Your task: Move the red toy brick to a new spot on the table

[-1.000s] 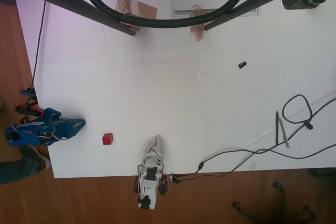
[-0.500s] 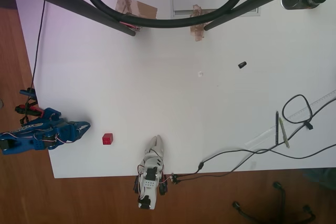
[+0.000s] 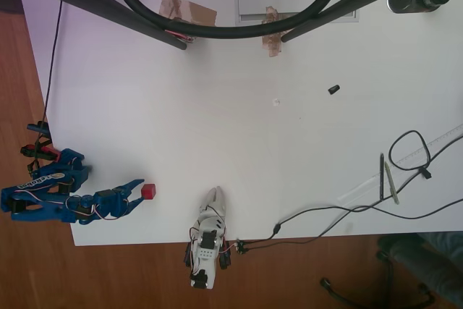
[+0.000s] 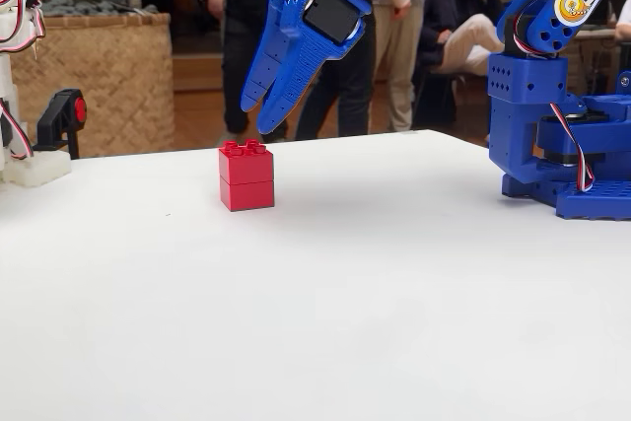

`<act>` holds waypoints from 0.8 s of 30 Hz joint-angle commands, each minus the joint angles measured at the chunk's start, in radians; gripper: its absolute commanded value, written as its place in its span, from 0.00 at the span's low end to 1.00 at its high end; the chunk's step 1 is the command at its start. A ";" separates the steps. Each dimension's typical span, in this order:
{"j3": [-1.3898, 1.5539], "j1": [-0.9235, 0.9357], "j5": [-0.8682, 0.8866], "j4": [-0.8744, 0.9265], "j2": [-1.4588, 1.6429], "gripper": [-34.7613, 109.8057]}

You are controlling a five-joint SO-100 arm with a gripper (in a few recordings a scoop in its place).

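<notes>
The red toy brick (image 3: 148, 192) sits on the white table (image 3: 239, 142) near its lower left edge in the overhead view. The blue gripper (image 4: 258, 117) hangs just above and behind it in the fixed view, tips clear of the studs, fingers about half open and holding nothing.

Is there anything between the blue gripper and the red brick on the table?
Nothing. In the fixed view the gripper hangs just above the red toy brick with only air between; the overhead view shows its tips beside the brick on the bare white table.
</notes>
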 commanded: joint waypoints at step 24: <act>0.132 0.149 -0.083 -0.417 -0.236 0.38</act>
